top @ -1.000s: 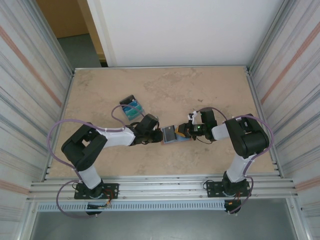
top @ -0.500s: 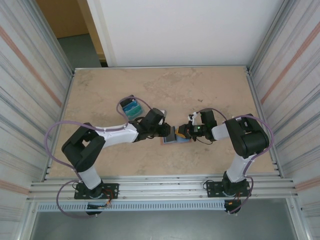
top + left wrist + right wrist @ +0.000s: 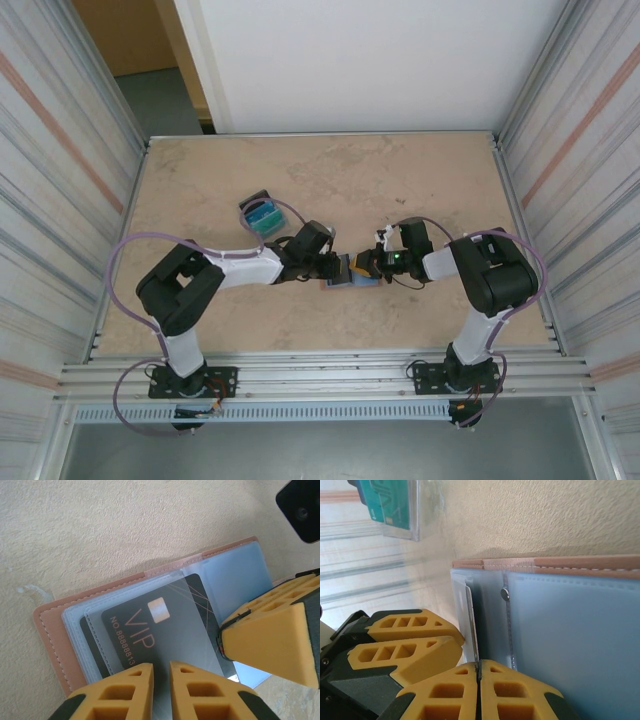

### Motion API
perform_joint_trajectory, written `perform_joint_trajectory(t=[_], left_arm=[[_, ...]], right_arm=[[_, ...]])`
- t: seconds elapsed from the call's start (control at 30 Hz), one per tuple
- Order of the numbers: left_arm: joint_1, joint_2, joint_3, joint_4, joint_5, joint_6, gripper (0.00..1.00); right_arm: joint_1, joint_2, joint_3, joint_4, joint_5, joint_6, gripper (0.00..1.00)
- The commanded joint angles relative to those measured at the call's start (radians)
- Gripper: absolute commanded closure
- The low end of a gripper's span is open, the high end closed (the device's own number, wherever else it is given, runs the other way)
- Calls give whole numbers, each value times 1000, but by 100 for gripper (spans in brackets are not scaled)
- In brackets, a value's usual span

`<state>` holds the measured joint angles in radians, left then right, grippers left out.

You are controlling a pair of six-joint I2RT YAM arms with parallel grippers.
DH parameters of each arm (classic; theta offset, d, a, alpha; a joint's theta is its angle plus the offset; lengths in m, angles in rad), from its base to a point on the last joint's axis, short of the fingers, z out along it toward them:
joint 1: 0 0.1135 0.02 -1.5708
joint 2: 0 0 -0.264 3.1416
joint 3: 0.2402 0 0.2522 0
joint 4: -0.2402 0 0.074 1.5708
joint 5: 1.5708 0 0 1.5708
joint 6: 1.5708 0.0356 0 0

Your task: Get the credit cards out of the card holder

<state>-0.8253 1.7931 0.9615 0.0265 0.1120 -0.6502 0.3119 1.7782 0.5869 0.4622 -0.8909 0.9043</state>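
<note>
The salmon-pink card holder lies open on the table between the two grippers. A black credit card marked VIP sits in one of its clear sleeves. My right gripper is shut on the edge of that sleeve page and holds it raised off the blue-grey inside. My left gripper is against the card's face from the other side. Its fingers stand a narrow gap apart with nothing between them. In the top view the left gripper and right gripper meet tip to tip over the holder.
A clear box with a teal-and-blue card pile sits behind and to the left of the left gripper, and its teal card is visible. Bare beige table stretches behind. Metal walls line both sides.
The left gripper has moved right, from the holder's left edge over to the raised sleeve page. The right gripper has kept its place and its grip.
</note>
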Motion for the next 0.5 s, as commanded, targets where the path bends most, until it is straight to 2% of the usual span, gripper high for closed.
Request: perform_joint_trajectory(t=[0.0, 0.23, 0.47], left_arm=[[-3, 11, 2, -40, -11, 11, 84], [2, -2, -6, -53, -16, 16, 85], [2, 24, 7, -45, 2, 14, 85]], right_arm=[[-19, -19, 11, -42, -9, -41, 92], [-45, -51, 11, -106, 1, -77, 92], [-17, -48, 11, -63, -8, -48, 85]])
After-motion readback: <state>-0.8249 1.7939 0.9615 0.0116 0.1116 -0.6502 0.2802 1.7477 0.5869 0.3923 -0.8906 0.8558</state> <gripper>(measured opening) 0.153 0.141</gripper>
